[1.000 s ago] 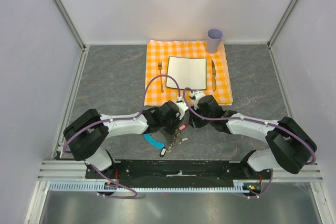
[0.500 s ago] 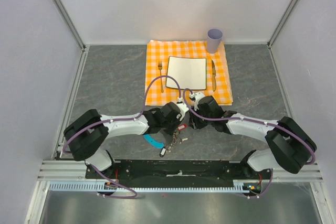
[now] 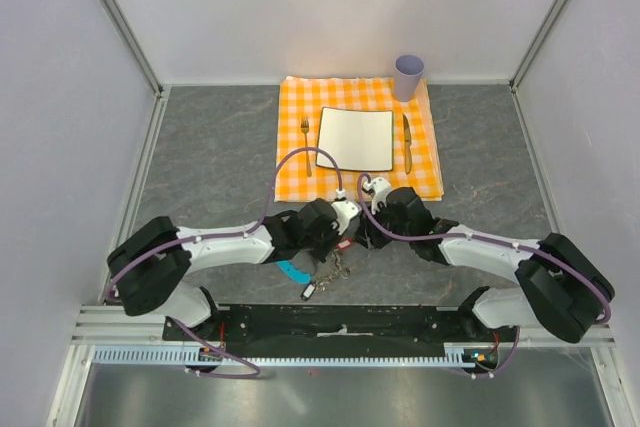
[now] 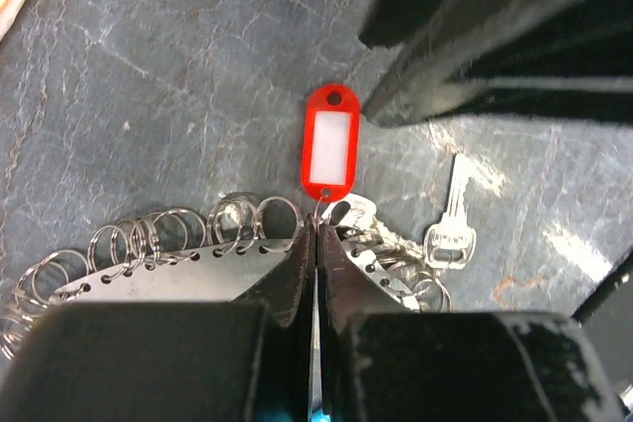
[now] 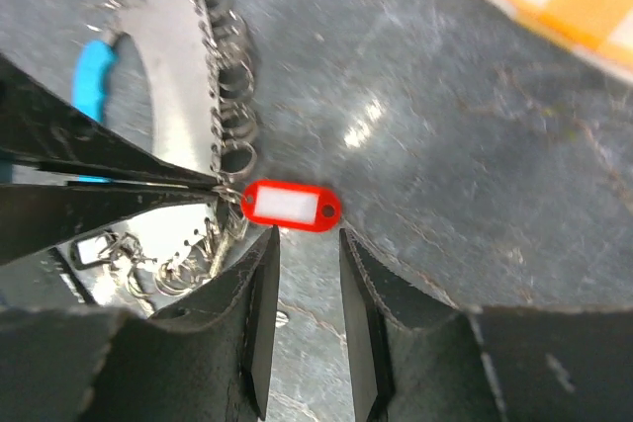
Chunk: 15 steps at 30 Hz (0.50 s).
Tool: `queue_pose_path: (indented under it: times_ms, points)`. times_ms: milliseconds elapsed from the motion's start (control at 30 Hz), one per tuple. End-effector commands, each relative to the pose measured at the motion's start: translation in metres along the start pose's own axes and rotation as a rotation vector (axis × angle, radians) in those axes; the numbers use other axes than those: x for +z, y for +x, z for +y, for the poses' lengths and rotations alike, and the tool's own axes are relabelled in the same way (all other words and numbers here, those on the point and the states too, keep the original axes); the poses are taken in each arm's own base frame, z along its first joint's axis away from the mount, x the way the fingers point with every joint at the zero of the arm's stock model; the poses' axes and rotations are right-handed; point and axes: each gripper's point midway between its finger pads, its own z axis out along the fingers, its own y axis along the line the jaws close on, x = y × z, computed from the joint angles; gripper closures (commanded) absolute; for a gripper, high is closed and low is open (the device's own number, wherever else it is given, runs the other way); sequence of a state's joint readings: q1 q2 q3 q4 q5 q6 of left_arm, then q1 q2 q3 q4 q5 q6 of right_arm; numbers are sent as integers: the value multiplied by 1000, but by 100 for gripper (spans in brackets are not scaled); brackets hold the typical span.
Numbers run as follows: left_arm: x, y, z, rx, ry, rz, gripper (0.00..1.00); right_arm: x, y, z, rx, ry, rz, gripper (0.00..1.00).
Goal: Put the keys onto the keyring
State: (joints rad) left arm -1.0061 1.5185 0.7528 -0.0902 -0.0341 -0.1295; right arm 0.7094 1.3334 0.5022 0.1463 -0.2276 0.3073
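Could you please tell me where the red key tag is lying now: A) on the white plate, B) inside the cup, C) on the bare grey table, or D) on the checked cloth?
C: the red key tag lies flat on the grey table, just beyond the tips of the shut left fingers.

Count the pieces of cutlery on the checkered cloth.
2. A fork lies left of the white plate; a knife lies right of it. The near edge of the cloth is partly covered, so something small could be hidden there.
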Motion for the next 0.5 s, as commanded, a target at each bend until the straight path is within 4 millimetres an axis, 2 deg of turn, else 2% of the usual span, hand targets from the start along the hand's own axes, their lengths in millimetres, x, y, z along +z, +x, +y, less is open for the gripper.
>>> queue_pose_path:
  times_ms: [0,33,67,133,167,233,267,467]
  points:
    - [-21,-12,-2,57,39,-114,98,-17,-57,33,-84,-171,-233,61]
    - [-25,-21,-6,65,67,-163,98,-20,-59,36,-90,-197,-243,60]
    - [-27,-16,-7,69,80,-173,98,-23,-62,36,-93,-208,-259,60]
    - [-38,-31,-7,70,89,-257,98,-32,-69,44,-119,-251,-300,59]
    - [-40,-27,-7,70,98,-264,98,-35,-71,45,-134,-266,-315,59]
    - [-50,-39,-5,69,103,-331,98,-40,-72,52,-186,-304,-323,59]
    - [-52,-38,-4,68,109,-342,98,-41,-72,53,-199,-312,-320,59]
    - [-75,-61,1,61,114,-508,98,-40,-67,65,-280,-398,-279,58]
